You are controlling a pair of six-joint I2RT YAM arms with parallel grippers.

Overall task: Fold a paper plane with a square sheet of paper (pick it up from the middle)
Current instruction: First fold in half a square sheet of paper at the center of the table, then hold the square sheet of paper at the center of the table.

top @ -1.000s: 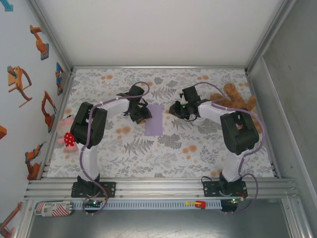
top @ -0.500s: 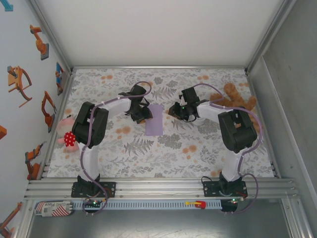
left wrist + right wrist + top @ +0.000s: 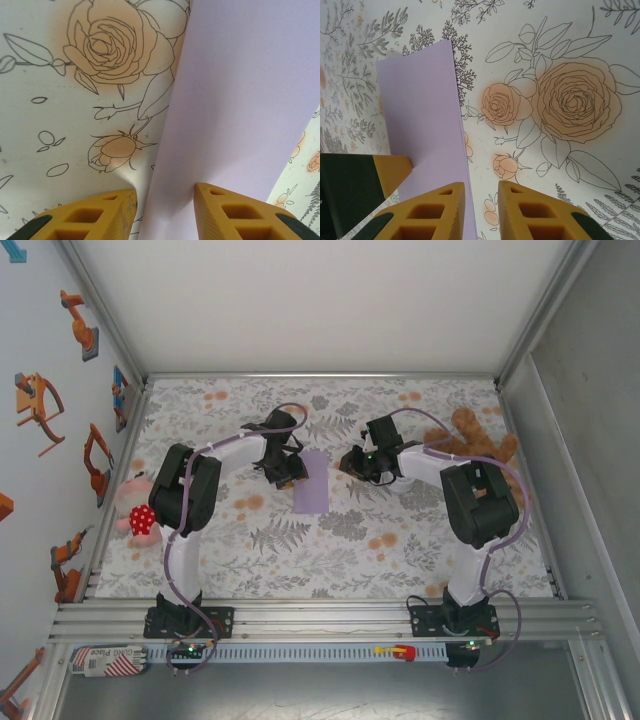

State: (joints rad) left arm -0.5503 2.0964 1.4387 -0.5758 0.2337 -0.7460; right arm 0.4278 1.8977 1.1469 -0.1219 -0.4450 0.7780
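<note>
paper: the thin lavender sheet of paper (image 3: 312,481) lies flat mid-table on the flower-patterned tablecloth (image 3: 330,540), looking like a narrow upright strip between the two arms, so folded over or just half-seen, can't say which
left gripper: the left gripper (image 3: 165,212) sits low at the paper's left edge; its wrist cam has one yellow finger (image 3: 97,217) over bare cloth and the other on the lavender, jaws partly apart with the edge running between them; can't tell if they actually pinch it
right gripper: the right gripper (image 3: 481,212) has its jaws only narrowly parted, just off the paper's right edge, left finger overlapping the lavender; nothing visibly gripped
overhead only: brown teddy bear (image 3: 478,440) far right, pink plush toy (image 3: 135,508) at left edge
hidden: from above both sets of fingertips are buried under the black wrists
</note>
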